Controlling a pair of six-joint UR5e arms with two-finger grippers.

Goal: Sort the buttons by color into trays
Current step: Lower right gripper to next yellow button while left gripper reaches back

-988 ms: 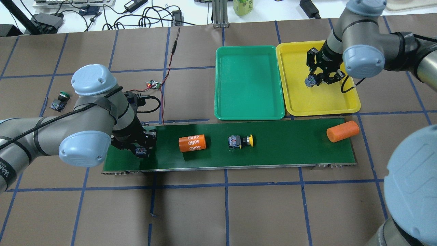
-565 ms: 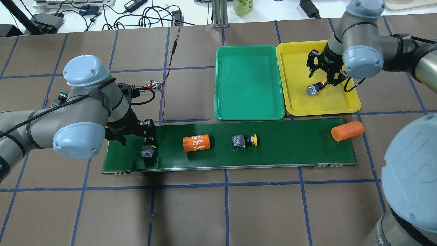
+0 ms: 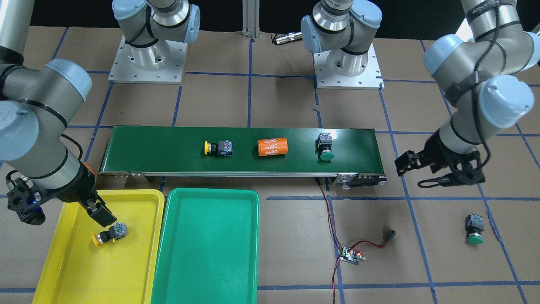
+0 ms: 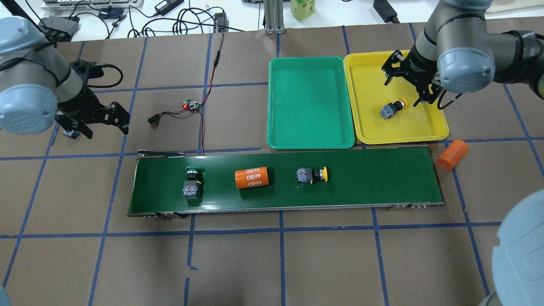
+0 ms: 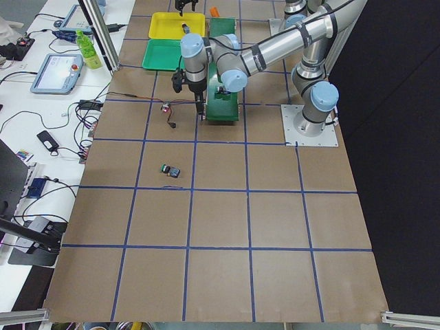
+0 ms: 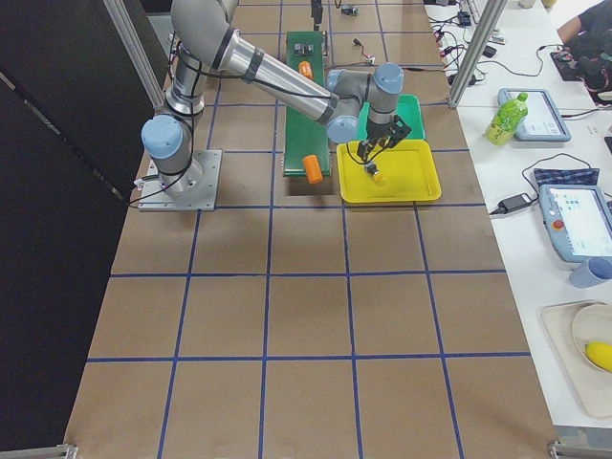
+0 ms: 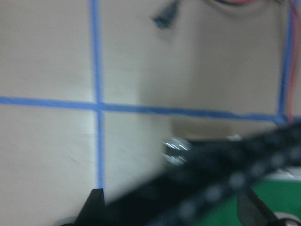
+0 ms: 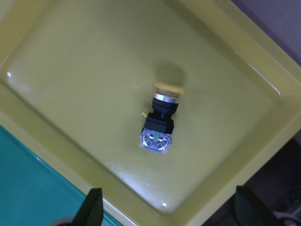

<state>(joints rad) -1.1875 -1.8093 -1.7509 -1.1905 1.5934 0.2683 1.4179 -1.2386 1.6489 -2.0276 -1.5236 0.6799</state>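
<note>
Both now released: left claw [image 4: 104, 127] off the green button [image 4: 192, 182], right claw [image 4: 403, 91] off the yellow button [image 4: 393, 108].

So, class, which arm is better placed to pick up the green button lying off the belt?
Left. The left gripper, open, hangs close beside the green button at the robot's left end. The right gripper is open over the yellow tray, at the far end.
</note>
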